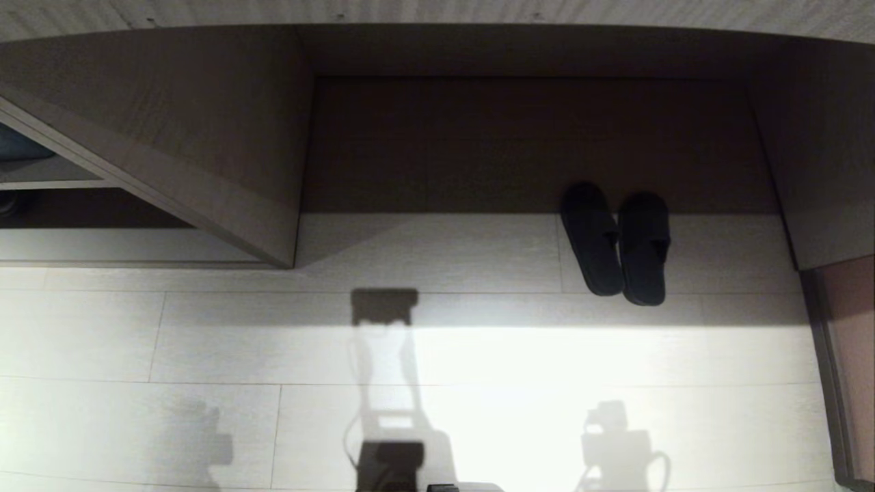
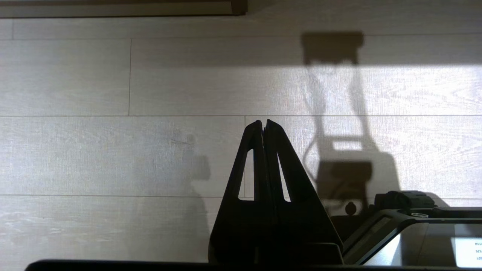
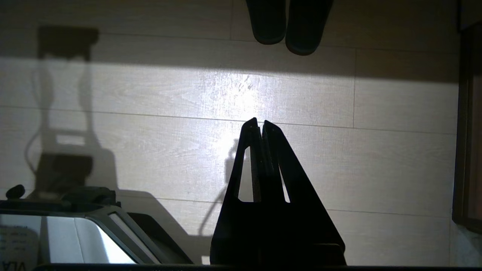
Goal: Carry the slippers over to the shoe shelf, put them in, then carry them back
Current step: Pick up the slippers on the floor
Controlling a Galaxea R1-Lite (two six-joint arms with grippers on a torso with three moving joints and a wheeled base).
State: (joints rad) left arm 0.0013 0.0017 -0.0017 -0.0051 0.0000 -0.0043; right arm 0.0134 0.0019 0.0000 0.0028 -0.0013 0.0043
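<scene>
The slippers (image 1: 593, 239), a dark grey pair, lie side by side on the pale floor, toes into the mouth of a wide dark recess. Their heels also show in the right wrist view (image 3: 288, 22), well ahead of my right gripper (image 3: 260, 121). That gripper is shut and empty above the floor. My left gripper (image 2: 263, 122) is likewise shut on nothing over bare floorboards, with no slipper in its view. Neither arm shows in the head view; only shadows fall on the floor. At the far left, cut by the edge, is the shoe shelf (image 1: 102, 244), a low open compartment with a dark back.
A slanting pale wood side panel (image 1: 205, 157) stands between the shoe shelf and the recess (image 1: 519, 137). A brown frame (image 1: 841, 355) borders the floor on the right. My own base (image 2: 414, 229) shows beside each gripper. The pale floor (image 1: 478, 355) lies sunlit in front.
</scene>
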